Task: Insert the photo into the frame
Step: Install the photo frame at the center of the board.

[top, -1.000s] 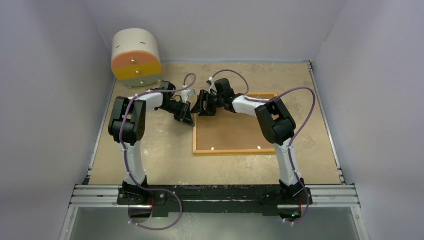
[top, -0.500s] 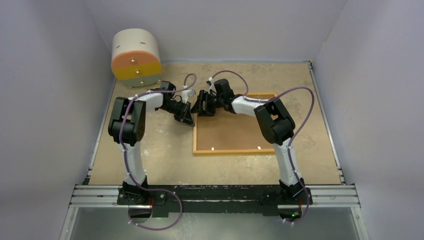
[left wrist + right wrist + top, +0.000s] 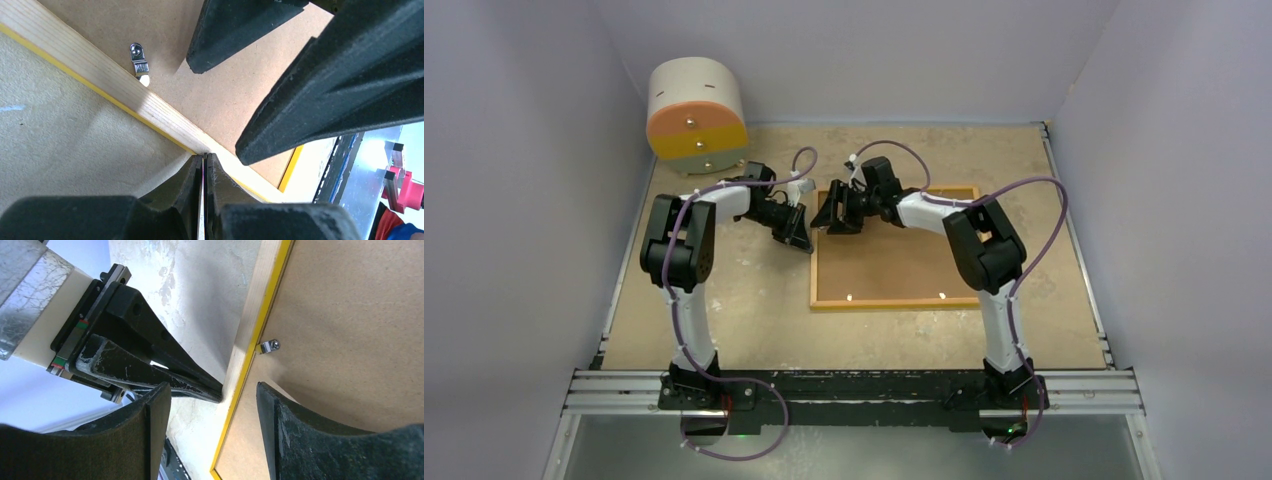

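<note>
The left claw (image 3: 802, 240) stays clenched, its tips down at the left rim of the frame (image 3: 894, 301) near its middle. The right claw (image 3: 827, 222) hangs released just across that rim, over the backing board (image 3: 894, 262). Seen from above, only the right arm has changed. Its elbow has swung a little to the right and its claw has drifted slightly over the board, while the left arm and the frame have not stirred. That looks like a small repositioning rather than progress, because the board still fills the frame and the photo has no way in yet. The frame lies face down on the surface (image 3: 724, 300), right of centre, with its wood-coloured rim up.

In the left wrist view, the left claw's fingers (image 3: 185, 190) are pressed together right at the wooden rim, which shows a thin yellow line on its outer side. A pale sliver sits between the fingers, but whether it is the photo edge-on cannot be told. A small metal clip (image 3: 139, 62) lies on the board beside the rim.

In the right wrist view, the right claw's own fingers (image 3: 150, 410) stand apart with nothing between them. The left claw's tip touches the rim's outer edge. Here the rim is a pale wood band with bright yellow along its inner side. The photo itself is not plainly visible in any view.
</note>
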You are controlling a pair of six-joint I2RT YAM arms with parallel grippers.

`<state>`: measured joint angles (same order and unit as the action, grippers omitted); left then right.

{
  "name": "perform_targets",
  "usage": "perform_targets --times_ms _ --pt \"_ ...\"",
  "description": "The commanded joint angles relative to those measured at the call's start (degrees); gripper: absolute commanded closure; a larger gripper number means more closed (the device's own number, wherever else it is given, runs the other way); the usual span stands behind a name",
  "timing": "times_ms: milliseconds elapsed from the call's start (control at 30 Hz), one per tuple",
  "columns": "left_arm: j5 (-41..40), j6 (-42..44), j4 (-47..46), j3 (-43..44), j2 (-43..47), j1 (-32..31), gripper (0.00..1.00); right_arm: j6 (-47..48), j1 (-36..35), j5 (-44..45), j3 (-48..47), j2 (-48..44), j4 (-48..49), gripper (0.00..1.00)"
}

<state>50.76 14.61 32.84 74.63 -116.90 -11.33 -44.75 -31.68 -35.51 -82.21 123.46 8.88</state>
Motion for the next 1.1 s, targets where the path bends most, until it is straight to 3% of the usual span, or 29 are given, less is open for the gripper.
perform_targets --times_ms 0,500,1067 --pt "-4.36 2.99 -2.51 -1.26 0.71 -0.88 0.94 2.08 0.22 0.84 -0.24 -0.29 -1.04 0.34" --pt "-4.27 2.97 -2.53 -1.42 0.58 -0.88 0.95 -0.87 0.22 3.82 -3.51 4.64 1.92 0.45" --pt "-3.97 2.97 -2.43 -1.24 0.45 -0.88 0.95 -2.43 -0.04 5.07 -4.42 6.29 3.81 0.49"
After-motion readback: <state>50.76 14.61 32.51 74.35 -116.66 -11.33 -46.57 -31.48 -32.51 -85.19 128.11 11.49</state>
